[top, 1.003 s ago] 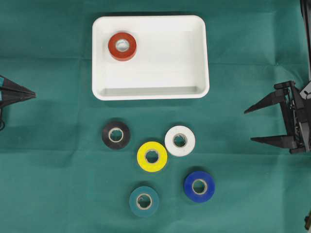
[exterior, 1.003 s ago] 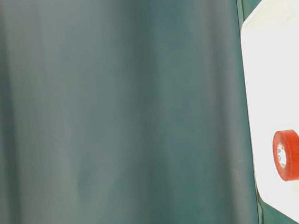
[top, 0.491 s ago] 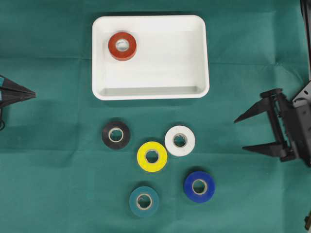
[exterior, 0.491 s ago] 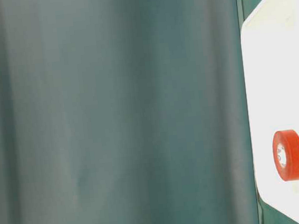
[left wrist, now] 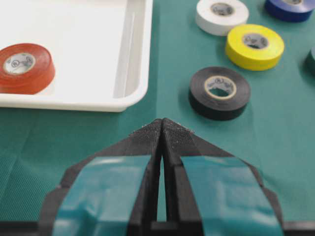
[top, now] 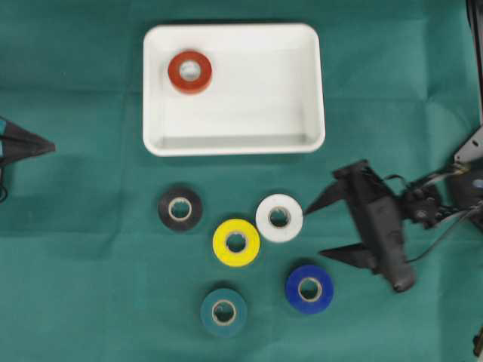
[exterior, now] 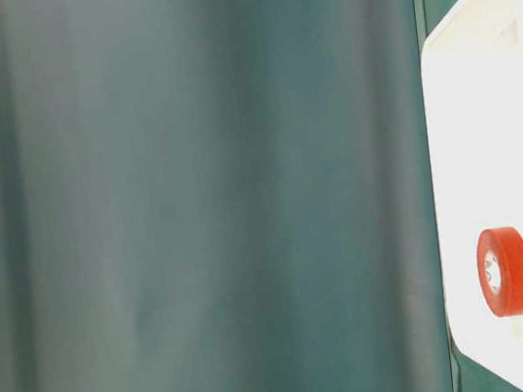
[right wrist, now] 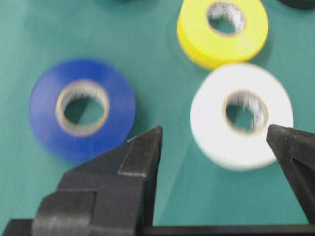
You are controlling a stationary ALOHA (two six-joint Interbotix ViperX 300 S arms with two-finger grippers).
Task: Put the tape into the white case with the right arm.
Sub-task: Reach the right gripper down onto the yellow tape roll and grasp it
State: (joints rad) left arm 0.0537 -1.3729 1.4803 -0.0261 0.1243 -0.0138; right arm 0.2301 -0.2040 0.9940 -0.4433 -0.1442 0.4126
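Here the right arm (top: 392, 226) angles leftward — its pincer (top: 315, 230) spread, empty, beside the white tape (top: 279, 218).

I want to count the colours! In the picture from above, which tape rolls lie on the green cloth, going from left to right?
Black roll → teal roll → yellow roll → white roll → blue roll. The red roll is not on the cloth; it sits in the white case.

A robot lab test setup: a tabletop draped in creased dark green cloth (top: 90, 286), coloured tape rolls laid out by a shallow white rectangular plastic tray (top: 320, 90), and two black robot arms at the sides.
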